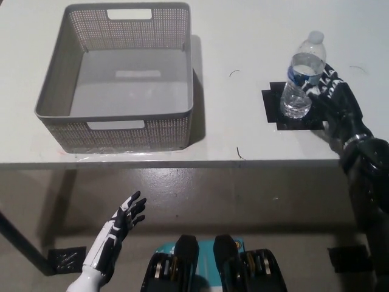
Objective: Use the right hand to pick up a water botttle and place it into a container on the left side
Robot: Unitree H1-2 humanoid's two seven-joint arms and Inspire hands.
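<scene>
A clear water bottle (pixel 301 79) with a blue label stands on a black tape square (pixel 273 109) at the table's right. My black right hand (pixel 335 97) is pressed against the bottle's right side. Its fingers (pixel 326 79) are spread beside the label and have not closed round the bottle, so the hand is open. The grey mesh container (pixel 115 131), a basket with nothing in it, stands on the left half of the table. My white left hand (pixel 121 222) rests open below the table's front edge at the lower left.
The white table's front edge (pixel 182 163) runs across the middle of the picture, with grey floor below it. A dark table leg (pixel 18 243) slants at the lower left. Bare tabletop lies between the basket and the bottle.
</scene>
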